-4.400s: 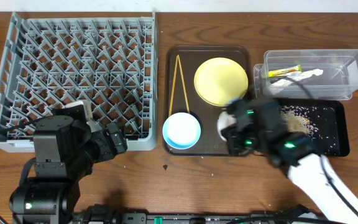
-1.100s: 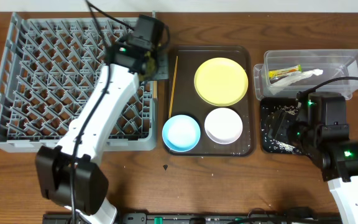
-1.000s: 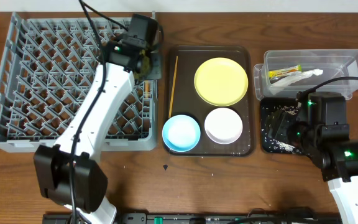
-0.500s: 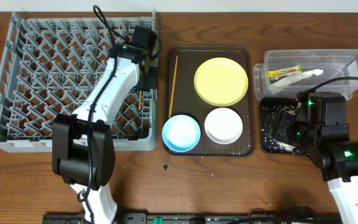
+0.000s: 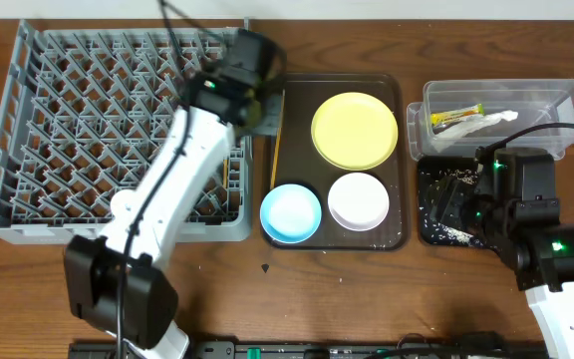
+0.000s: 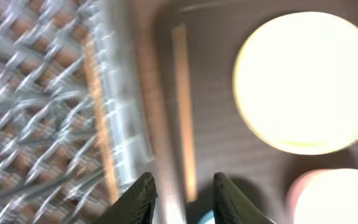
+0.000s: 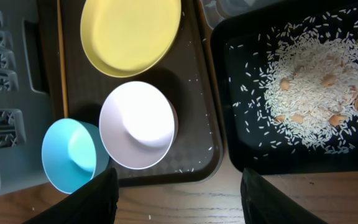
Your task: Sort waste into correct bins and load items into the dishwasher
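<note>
Evidently left hand (image 6: 180, 186) part open, empty, over chopstick (image 6: 184, 106) left of centre; likely light, stiff, slippery: pinch mid-length.

You are looking at a brown wooden tabletop (image 5: 347, 289) with grain running left to right, evenly lit. Beyond its far edge you see a pale strip (image 5: 417, 8). A small dark mark (image 5: 265, 267) spots the wood.
</note>
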You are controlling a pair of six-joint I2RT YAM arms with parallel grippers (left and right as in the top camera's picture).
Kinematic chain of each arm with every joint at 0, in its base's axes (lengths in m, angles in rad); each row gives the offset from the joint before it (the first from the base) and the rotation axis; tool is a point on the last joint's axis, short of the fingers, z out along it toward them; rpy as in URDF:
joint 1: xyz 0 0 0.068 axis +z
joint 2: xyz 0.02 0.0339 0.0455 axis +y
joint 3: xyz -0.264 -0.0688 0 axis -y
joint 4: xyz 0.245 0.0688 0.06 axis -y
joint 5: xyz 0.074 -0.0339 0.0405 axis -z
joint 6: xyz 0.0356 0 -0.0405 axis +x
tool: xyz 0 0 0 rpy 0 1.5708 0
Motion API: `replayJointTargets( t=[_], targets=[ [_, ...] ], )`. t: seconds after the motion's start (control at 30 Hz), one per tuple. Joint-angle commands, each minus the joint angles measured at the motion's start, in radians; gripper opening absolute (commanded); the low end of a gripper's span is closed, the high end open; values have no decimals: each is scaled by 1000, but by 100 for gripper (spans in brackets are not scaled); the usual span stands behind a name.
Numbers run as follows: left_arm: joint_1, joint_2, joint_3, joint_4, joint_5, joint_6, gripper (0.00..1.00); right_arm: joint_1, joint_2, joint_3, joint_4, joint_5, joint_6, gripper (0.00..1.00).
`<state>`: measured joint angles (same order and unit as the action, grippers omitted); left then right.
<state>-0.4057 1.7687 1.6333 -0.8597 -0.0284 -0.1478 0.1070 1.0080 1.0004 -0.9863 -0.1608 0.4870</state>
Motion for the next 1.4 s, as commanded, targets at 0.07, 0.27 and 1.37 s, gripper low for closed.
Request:
replayJointTargets(
  t=[0.07,0.27,1.37],
  targets=[
    [-99,117,7,66,-107,36,32,-8,0,5,-3,-2,2,61],
    [-99,284,7,128,-150,36,32,-8,0,5,-9,-5,2,61],
    [-100,486,8,174,24,27,36,-8,0,5,-35,-10,2,59]
  ],
)
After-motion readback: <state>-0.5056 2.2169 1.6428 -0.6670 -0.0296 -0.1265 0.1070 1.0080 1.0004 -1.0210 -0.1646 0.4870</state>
